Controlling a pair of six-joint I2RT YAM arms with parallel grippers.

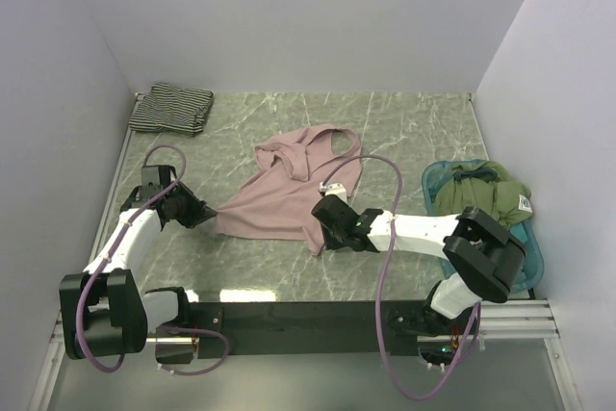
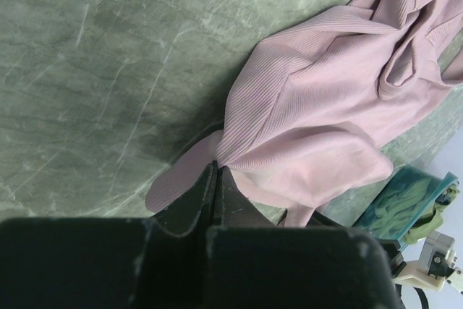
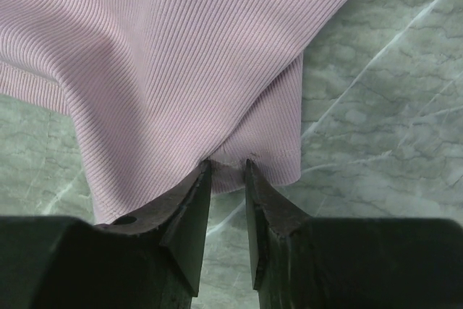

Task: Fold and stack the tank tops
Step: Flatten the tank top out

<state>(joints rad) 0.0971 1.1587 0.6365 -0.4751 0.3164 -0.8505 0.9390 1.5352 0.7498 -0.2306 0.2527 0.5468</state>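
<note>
The mauve-pink tank top (image 1: 289, 190) lies spread and rumpled in the middle of the table, straps toward the back. My left gripper (image 1: 207, 211) is shut on its near left hem corner; the left wrist view has the pink fabric (image 2: 325, 106) pinched at the tips of that gripper (image 2: 217, 168). My right gripper (image 1: 320, 241) sits at the near right hem corner. Seen from the right wrist, its jaws (image 3: 228, 166) stand parted, with the edge of the ribbed hem (image 3: 181, 56) between the tips. The striped tank top (image 1: 173, 108) lies folded at the back left.
A teal tray (image 1: 534, 257) at the right edge holds bunched green clothing (image 1: 486, 190); that tray (image 2: 405, 200) also shows in the left wrist view. White walls close in the marbled table on three sides.
</note>
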